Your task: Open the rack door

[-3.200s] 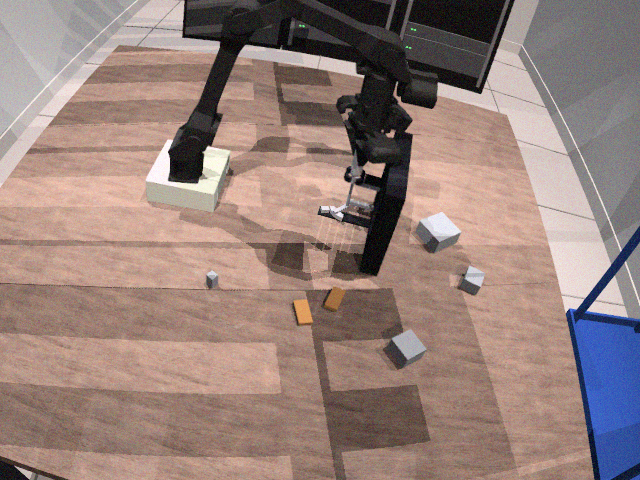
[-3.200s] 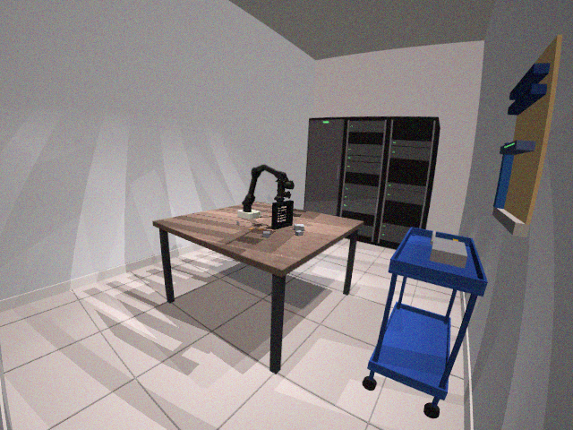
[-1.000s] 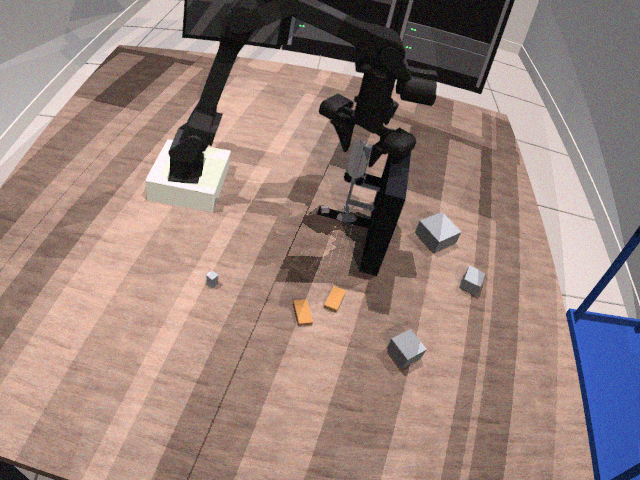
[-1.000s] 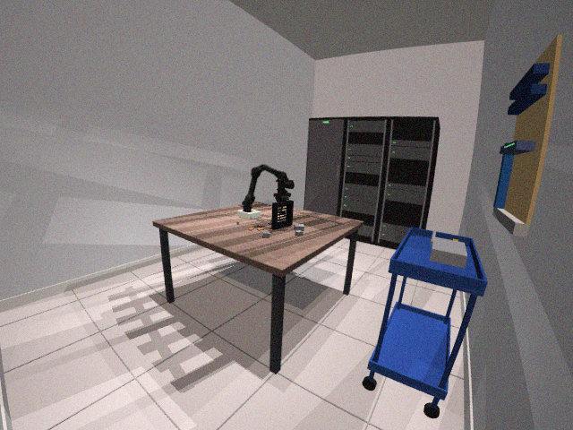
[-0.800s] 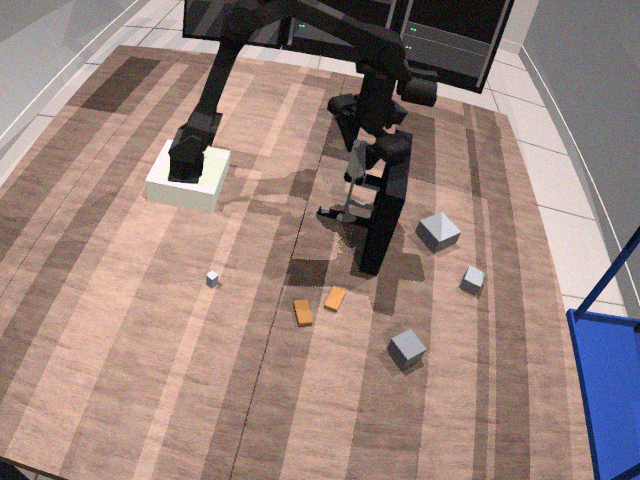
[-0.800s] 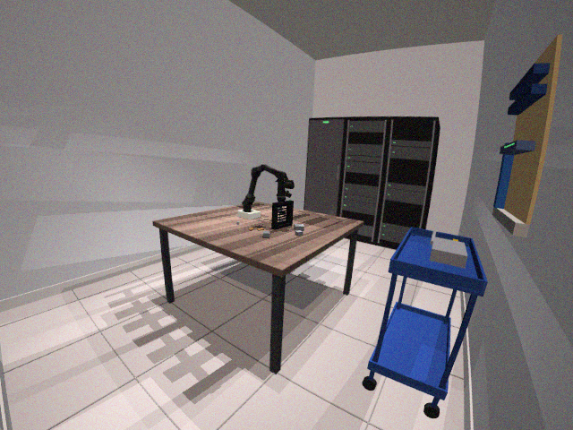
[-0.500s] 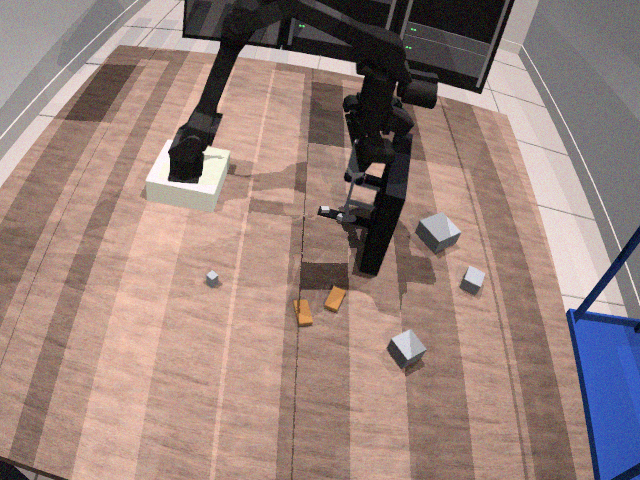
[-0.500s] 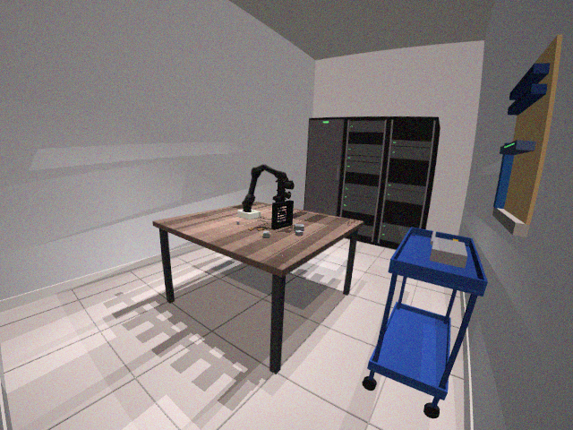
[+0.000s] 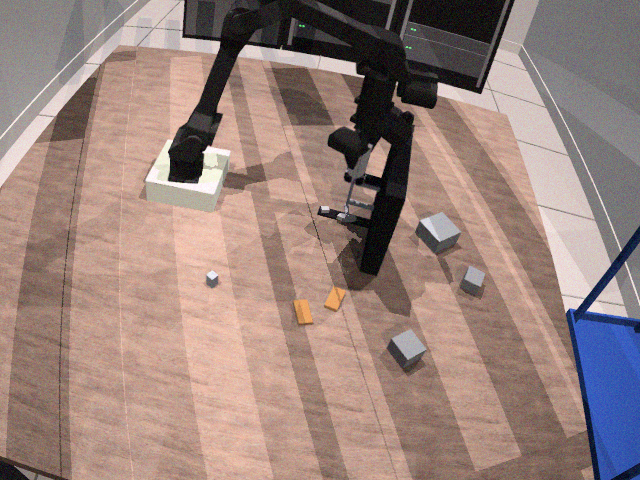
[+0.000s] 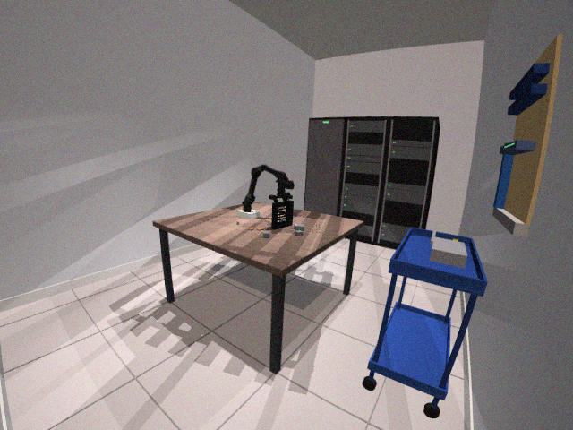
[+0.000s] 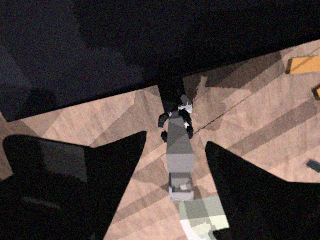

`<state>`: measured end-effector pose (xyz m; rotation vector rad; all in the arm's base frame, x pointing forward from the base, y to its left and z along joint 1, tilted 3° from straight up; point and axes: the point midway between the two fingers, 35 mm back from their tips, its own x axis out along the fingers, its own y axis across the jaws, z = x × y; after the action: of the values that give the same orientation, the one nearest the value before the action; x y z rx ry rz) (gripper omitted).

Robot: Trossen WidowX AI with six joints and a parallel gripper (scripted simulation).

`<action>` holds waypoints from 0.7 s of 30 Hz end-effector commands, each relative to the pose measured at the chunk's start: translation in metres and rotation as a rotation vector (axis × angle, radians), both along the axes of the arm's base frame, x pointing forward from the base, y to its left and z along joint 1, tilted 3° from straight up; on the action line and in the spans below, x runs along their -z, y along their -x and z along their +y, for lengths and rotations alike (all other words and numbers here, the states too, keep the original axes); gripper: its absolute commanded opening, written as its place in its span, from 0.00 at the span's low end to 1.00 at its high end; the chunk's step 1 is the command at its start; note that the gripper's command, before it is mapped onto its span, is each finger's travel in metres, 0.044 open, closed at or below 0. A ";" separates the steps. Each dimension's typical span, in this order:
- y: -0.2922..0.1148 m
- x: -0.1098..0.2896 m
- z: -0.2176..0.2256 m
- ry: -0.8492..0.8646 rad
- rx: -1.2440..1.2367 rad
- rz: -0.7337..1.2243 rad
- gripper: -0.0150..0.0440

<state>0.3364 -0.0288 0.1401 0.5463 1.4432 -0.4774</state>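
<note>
Gripper (image 9: 365,147) (image 11: 175,140) points down over the handle (image 9: 358,163) (image 11: 179,145), jaws spread, arm (image 9: 315,20) (image 10: 266,167) arched.

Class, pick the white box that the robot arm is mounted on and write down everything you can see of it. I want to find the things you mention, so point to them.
The white box-shaped base block (image 9: 180,198) (image 10: 243,215) is low and roughly rectangular, pale with a faint greenish tint, and looks smooth, matt and plain. It lies flat on the brown wooden table (image 9: 155,361) (image 10: 259,252), straight-sided, with a flat top partly covered by the foot of the black robot arm (image 9: 187,162) (image 10: 248,203), which stands on it. Its material cannot be told for certain.
</note>
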 end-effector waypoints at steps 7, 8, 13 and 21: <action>0.000 0.000 -0.001 -0.033 0.489 0.011 0.73; 0.000 0.000 -0.001 -0.036 0.538 0.012 0.73; 0.000 0.000 -0.001 -0.055 0.785 0.017 0.73; 0.000 0.000 0.000 -0.084 1.181 0.024 0.73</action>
<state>0.3364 -0.0244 0.1408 1.3488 1.1190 -1.2233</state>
